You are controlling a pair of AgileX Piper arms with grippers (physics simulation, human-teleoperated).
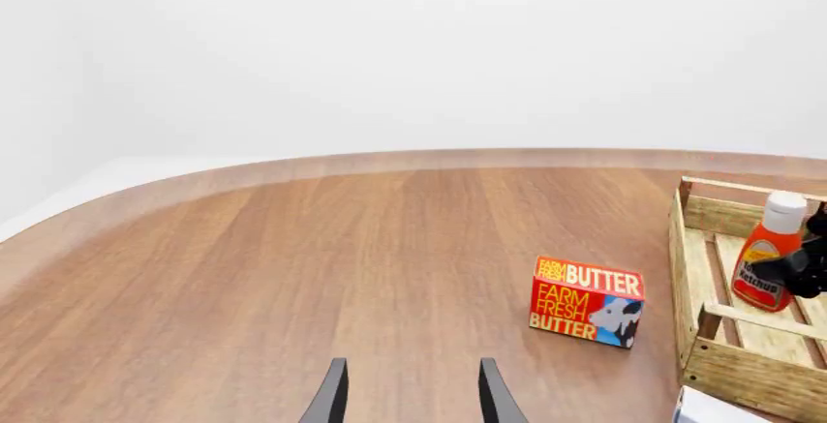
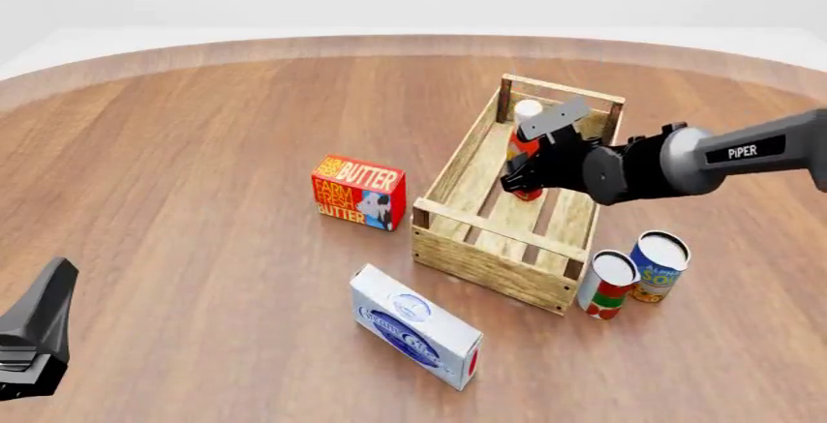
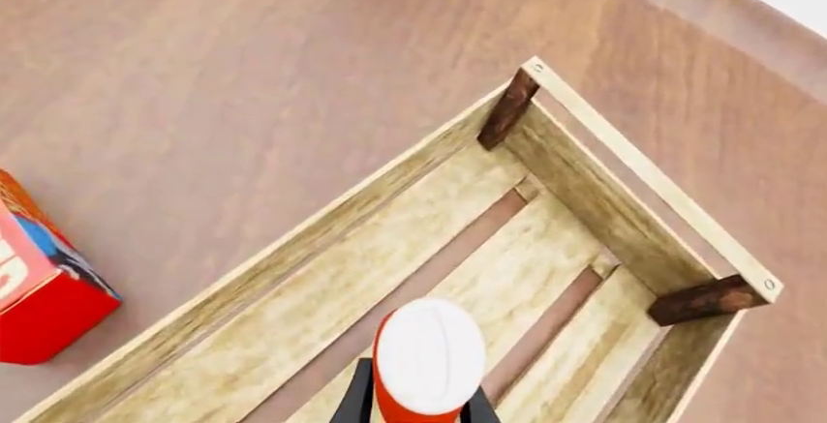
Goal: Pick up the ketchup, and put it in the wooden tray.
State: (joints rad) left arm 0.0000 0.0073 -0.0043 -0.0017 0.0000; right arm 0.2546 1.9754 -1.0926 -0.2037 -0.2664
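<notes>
Inside the wooden tray (image 2: 466,157) sits the ketchup (image 2: 524,152), upright, cap up, pinched between my right gripper (image 2: 540,164) fingers (base looks at the slats, hard to tell). Release should be next. My left gripper (image 1: 409,396) is open, empty, well away past the butter box (image 2: 358,193).

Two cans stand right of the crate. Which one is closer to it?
The red-and-green can, standing just off the wooden tray's near right corner. The blue-and-yellow can stands on its far side, further right of the tray.
</notes>
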